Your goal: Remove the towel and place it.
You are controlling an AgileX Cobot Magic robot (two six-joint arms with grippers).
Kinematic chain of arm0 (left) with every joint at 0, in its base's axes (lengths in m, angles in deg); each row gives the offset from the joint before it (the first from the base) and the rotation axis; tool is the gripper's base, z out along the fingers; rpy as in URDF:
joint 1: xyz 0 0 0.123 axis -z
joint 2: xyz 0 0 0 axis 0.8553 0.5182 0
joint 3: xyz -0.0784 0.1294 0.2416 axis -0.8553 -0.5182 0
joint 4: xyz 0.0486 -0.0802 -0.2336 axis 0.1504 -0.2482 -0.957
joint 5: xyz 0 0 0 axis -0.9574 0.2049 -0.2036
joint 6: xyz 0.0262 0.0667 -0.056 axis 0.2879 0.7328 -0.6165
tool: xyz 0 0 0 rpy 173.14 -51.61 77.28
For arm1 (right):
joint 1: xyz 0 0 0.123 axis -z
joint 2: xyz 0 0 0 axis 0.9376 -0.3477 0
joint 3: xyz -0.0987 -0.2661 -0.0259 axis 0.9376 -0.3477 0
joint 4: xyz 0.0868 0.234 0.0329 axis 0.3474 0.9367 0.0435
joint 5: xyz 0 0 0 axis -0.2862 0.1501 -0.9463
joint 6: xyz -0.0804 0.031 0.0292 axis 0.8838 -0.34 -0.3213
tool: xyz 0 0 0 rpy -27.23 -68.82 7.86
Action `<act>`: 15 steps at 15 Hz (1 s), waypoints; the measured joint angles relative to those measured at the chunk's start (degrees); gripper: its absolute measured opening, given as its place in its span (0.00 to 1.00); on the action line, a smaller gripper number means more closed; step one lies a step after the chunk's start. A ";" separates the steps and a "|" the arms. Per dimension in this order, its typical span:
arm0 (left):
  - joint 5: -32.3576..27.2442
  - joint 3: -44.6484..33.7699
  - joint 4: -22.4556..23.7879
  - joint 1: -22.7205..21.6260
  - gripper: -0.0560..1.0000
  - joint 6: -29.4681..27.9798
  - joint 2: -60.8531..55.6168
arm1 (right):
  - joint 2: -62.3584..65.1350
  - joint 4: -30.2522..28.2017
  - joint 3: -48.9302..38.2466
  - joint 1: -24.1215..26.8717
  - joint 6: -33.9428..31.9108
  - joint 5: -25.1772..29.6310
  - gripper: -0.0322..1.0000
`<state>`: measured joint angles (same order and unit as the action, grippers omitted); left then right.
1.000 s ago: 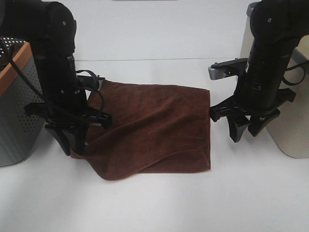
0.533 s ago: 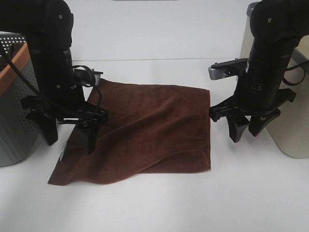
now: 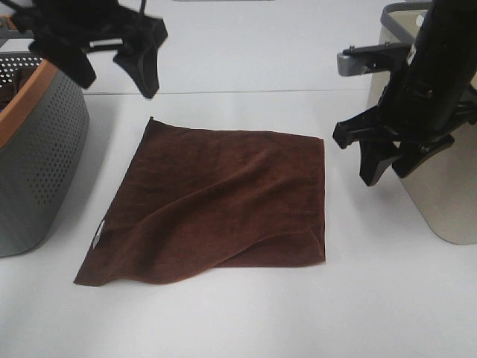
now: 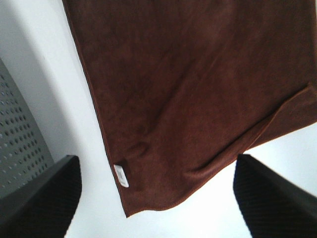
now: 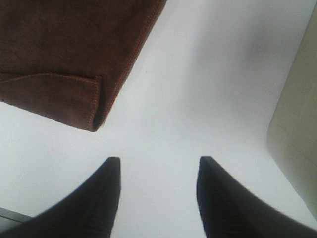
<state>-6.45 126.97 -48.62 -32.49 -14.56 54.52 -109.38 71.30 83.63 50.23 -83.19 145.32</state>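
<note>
Towel (image 3: 216, 201) lies spread on the white bench (image 3: 246, 321) between two baskets, white tag (image 4: 121, 175) at its edge; left tool (image 3: 112, 56) spread wide above it, empty; right tool (image 3: 387, 153) parted, empty, beside it.

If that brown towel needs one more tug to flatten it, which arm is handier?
Probably the right. Its open tool hangs low beside the towel, near the folded corner; the left tool is raised, farther back.

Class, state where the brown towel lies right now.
In the exterior high view the towel lies flat mid-table, between the grey perforated basket on the left and the beige bin on the right.
</note>
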 joint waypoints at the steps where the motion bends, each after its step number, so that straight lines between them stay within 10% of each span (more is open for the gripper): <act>1: 0.11 1.95 0.69 0.00 0.80 -0.17 -5.10 | 5.56 0.00 0.00 0.00 0.40 2.01 0.49; 7: -0.06 -3.04 4.53 0.00 0.80 -2.69 -26.13 | 24.58 0.00 -0.74 0.00 0.40 8.14 0.49; 15: 1.26 -45.95 5.33 0.00 0.80 -6.93 -61.71 | 54.95 0.57 -23.26 0.00 0.00 10.94 0.49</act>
<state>-5.19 81.02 -43.29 -32.49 -21.50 -7.19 -54.43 71.88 60.37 50.23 -83.19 156.26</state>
